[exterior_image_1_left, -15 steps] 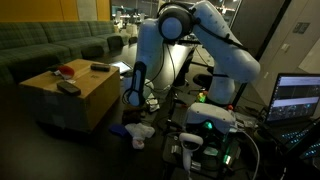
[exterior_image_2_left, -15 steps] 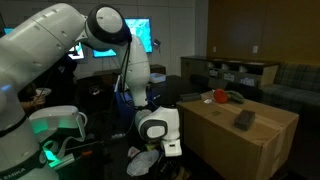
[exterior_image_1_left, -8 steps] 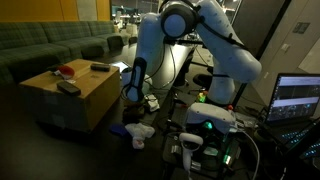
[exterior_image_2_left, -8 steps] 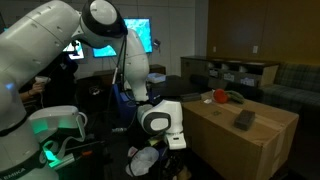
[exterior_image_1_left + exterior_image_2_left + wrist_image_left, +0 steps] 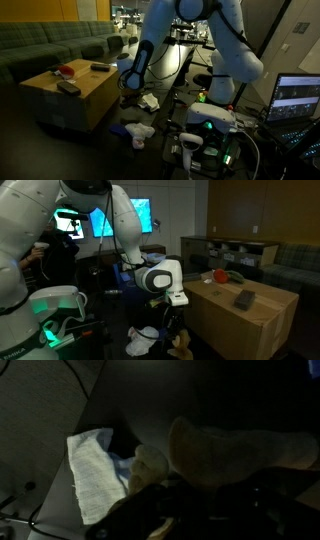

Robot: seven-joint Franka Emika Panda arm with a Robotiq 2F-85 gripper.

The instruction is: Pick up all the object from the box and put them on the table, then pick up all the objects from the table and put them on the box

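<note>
My gripper [image 5: 176, 300] is pinched nearly shut. In the wrist view a pale soft thing [image 5: 150, 460] sits right at the fingertips, with a bigger tan, blurred bulk beside it. I take that as one soft toy-like piece held in the jaws, though it is too dim to be sure of its outline. The gripper hangs above the table [image 5: 230, 395], clear of the surface.

Below, off to one side, a crumpled white cloth [image 5: 98, 475] lies on the black top. In an exterior view it lies apart from a small heap of things [image 5: 135, 130], white and dark blue, near the foot of the arm.

The box [image 5: 70, 105] stands on the table, off to the side of the gripper. On its closed top there are already a red thing [image 5: 66, 70] and a dark block [image 5: 68, 87].

So I judge this to be the second half of the job: things go from the table to the box, and this piece is in the carry.

Next I need to lift higher, swing sideways, clear the box's near edge, come over a bare patch of the top away from the red thing and the block, lower, and let go. Then I go back for the cloth and the other things.
</note>
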